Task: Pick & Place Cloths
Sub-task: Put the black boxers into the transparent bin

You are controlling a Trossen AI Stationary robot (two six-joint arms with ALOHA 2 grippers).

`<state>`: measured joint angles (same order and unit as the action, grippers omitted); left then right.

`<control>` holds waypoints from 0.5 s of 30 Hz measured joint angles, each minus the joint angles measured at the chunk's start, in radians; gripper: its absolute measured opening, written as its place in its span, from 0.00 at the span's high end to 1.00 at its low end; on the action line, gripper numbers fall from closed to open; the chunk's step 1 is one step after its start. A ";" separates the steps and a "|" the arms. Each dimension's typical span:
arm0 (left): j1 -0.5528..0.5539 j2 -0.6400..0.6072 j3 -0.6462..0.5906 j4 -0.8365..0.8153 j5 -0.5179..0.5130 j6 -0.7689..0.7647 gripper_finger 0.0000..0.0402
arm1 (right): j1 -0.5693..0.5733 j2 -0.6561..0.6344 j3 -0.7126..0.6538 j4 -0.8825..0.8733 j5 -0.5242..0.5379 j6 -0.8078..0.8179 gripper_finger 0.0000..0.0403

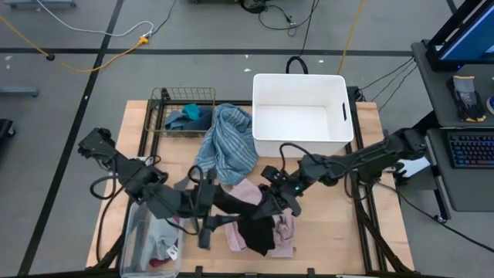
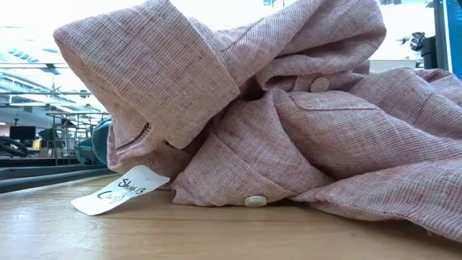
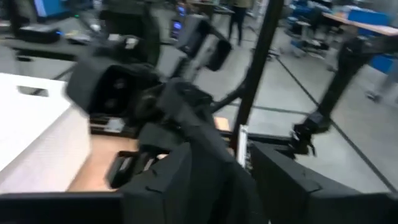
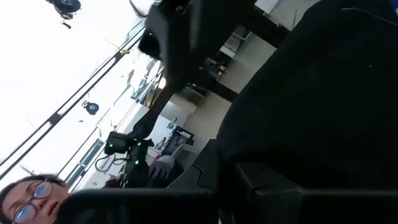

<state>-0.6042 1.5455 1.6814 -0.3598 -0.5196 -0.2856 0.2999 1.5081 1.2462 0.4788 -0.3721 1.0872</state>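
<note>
Black shorts [image 1: 251, 224] hang between my two grippers over the table's near middle, above a pink cloth [image 1: 285, 232] that lies on the table and fills the low view [image 2: 289, 130]. My left gripper [image 1: 207, 202] is partly open at the shorts' left end. My right gripper [image 1: 272, 199] is shut on their right end. A blue-striped towel [image 1: 228, 147] lies on the table's middle, its far end against the wire basket [image 1: 166, 96]. Teal and navy pieces [image 1: 185, 117] lie in that basket. My left gripper is partly open at the black shorts' left end [image 3: 199, 155], coming level from the table's left. The cloth bunches over the fingers and hides the contact. The shorts run across to the other gripper, lifted off the table. My right gripper holds the black shorts by their right end [image 4: 323, 93], coming level from the table's right. The cloth covers the fingers, so the kind of hold does not show. The shorts' lower part [image 1: 261, 235] hangs down over the pink cloth.
A white bin [image 1: 299, 76] stands at the far right of the middle. A clear plastic bin [image 1: 143, 232] with cloth and a tag in it stands at the near left. A paper tag [image 2: 119, 189] lies by the pink cloth. A person shows in the right wrist view [image 4: 25, 199].
</note>
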 joint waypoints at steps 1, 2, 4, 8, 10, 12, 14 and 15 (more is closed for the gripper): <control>0.002 0.000 0.000 -0.002 0.026 0.005 0.54 | -0.001 0.006 0.003 -0.001 0.000 0.002 1.00; 0.004 0.001 0.000 -0.003 0.050 0.005 0.51 | -0.005 0.012 0.005 0.000 -0.002 0.004 1.00; 0.011 0.001 0.000 -0.009 0.085 -0.002 0.48 | -0.011 0.014 0.006 -0.002 -0.007 0.017 1.00; 0.015 0.001 0.000 -0.052 0.121 -0.028 0.44 | -0.020 0.013 0.006 0.008 -0.013 0.019 1.00; 0.020 0.002 0.000 -0.080 0.123 -0.041 0.44 | -0.023 0.013 0.006 0.020 -0.019 0.024 1.00; 0.031 0.014 0.000 -0.082 0.128 -0.049 0.44 | -0.025 0.013 0.006 0.028 -0.023 0.034 1.00; 0.042 0.024 0.000 -0.086 0.138 -0.049 0.44 | -0.025 0.013 0.006 0.027 -0.023 0.035 1.00; 0.047 0.027 0.000 -0.090 0.146 -0.049 0.44 | -0.025 0.013 0.006 0.023 -0.023 0.035 1.00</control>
<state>-0.5573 1.5729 1.6810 -0.4499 -0.3740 -0.3350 0.2745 1.5211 1.2522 0.5021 -0.3954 1.1221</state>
